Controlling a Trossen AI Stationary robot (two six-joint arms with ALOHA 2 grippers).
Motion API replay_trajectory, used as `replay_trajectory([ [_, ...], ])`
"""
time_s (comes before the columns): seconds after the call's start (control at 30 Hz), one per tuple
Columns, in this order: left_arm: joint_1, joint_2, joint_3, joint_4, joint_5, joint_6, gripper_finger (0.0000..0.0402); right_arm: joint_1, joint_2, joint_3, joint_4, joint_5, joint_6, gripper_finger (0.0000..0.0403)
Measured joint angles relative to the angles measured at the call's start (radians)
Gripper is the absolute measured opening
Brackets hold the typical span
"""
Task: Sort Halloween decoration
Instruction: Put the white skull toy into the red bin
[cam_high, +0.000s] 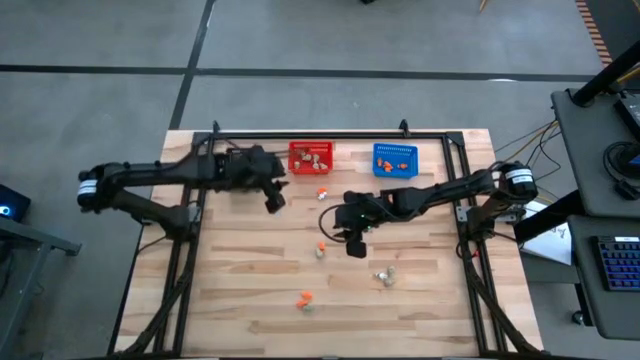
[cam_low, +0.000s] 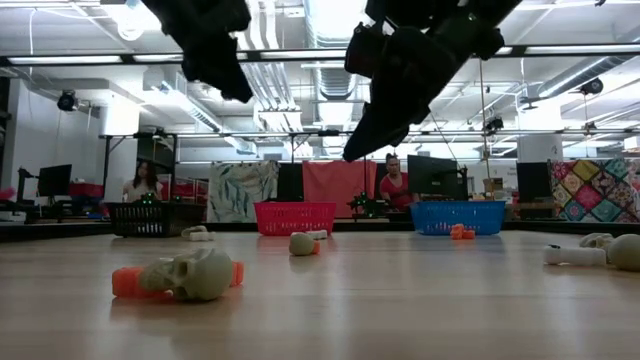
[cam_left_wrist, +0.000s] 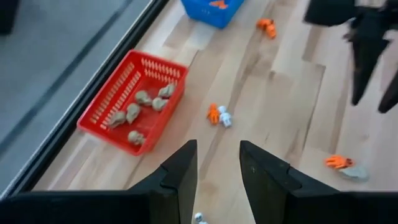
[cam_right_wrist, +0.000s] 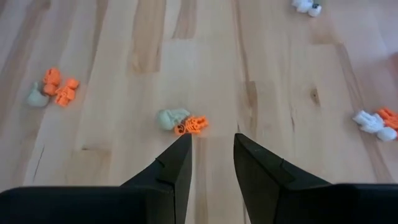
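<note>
Tiny orange, white and beige trinkets lie scattered on the wooden table. An orange-and-beige pair (cam_high: 320, 248) (cam_right_wrist: 180, 121) lies just ahead of my right gripper (cam_high: 355, 245) (cam_right_wrist: 211, 146), which hangs open above the table's middle and touches nothing. An orange-and-white pair (cam_high: 322, 192) (cam_left_wrist: 219, 116) lies ahead of my left gripper (cam_high: 272, 200) (cam_left_wrist: 217, 162), also open and raised, near the red basket (cam_high: 311, 157). Other trinkets lie nearer the near edge: an orange one (cam_high: 304, 298) and a white-beige one (cam_high: 385, 275). In the low view a beige skull on an orange piece (cam_low: 190, 275) lies closest.
The red basket (cam_left_wrist: 134, 102) holds several beige skulls; the blue basket (cam_high: 394, 160) (cam_left_wrist: 211, 9) holds orange pieces. Both stand at the far edge, and a black basket (cam_low: 150, 218) shows left of them. A black frame rail (cam_high: 330, 135) borders the table. People sit in the room beyond.
</note>
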Motion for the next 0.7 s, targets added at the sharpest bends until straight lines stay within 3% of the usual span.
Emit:
replay_trajectory([
  [0.37, -0.280, 0.026, 0.000, 0.025, -0.271, -0.074, 0.0103, 0.034, 0.045, -0.005, 0.188, 0.003, -0.029, 0.0109],
  [0.57, -0.371, 0.029, -0.012, 0.029, -0.351, -0.104, 0.0103, 0.042, 0.089, 0.031, 0.206, 0.006, -0.061, 0.0112],
  [0.7, -0.406, 0.028, -0.041, 0.038, -0.404, -0.123, 0.0103, 0.042, 0.104, 0.046, 0.205, 0.002, -0.080, 0.0134],
])
